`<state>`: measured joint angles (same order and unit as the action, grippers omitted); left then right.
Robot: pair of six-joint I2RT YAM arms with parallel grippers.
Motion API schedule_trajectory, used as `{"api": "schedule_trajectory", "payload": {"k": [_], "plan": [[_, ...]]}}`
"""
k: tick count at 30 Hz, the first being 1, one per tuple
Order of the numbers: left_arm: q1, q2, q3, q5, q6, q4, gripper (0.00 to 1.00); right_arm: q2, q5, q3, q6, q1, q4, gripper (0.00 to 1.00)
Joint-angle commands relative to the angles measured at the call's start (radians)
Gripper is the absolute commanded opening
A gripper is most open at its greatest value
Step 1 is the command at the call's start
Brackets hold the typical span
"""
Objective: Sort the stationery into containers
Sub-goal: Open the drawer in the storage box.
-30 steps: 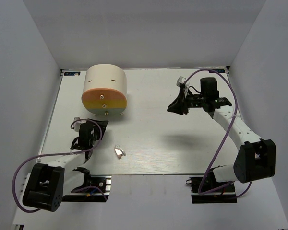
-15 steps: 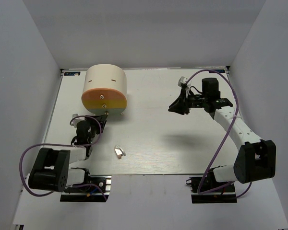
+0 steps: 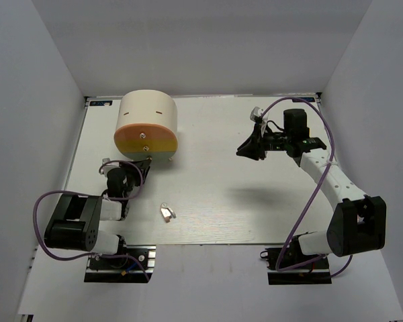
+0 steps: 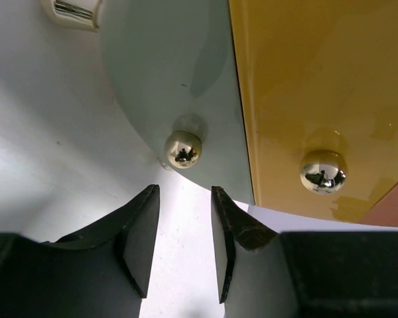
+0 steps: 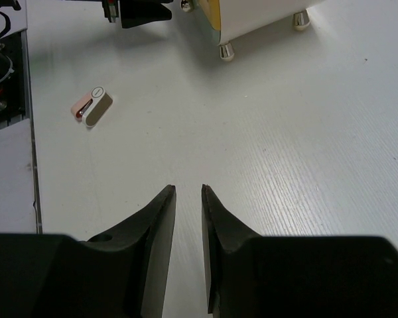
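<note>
While the right gripper (image 5: 188, 189) hangs narrowly parted, empty, the left gripper (image 4: 184, 192) faces a drawer knob (image 4: 183, 149).

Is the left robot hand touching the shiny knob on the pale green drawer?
Apart. In the left wrist view, the left gripper sits just short of the knob, with bare surface showing between them.

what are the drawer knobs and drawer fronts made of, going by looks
Knobs: probably polished metal or chrome plating; they mirror the surroundings. Pale green front and yellow front: smooth, glossy, likely lacquered or plastic; each shows a soft reflection of its knob.
</note>
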<state>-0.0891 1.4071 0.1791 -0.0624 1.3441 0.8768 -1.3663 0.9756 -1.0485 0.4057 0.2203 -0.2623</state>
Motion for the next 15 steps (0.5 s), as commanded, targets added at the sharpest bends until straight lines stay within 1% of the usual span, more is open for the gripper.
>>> {"api": "schedule_trajectory", "payload": {"k": [1, 7, 15], "plan": [[0.009, 0.01, 0.03, -0.008, -0.002, 0.033, 0.46, -0.004, 0.025, -0.002, 0.019, -0.007, 0.006, 0.28], [0.009, 0.021, 0.039, 0.01, -0.011, 0.024, 0.46, -0.022, 0.028, -0.015, 0.025, -0.01, -0.005, 0.28], [0.019, 0.085, 0.08, 0.01, -0.011, 0.044, 0.46, -0.04, 0.029, -0.03, 0.035, -0.013, -0.014, 0.28]]}}
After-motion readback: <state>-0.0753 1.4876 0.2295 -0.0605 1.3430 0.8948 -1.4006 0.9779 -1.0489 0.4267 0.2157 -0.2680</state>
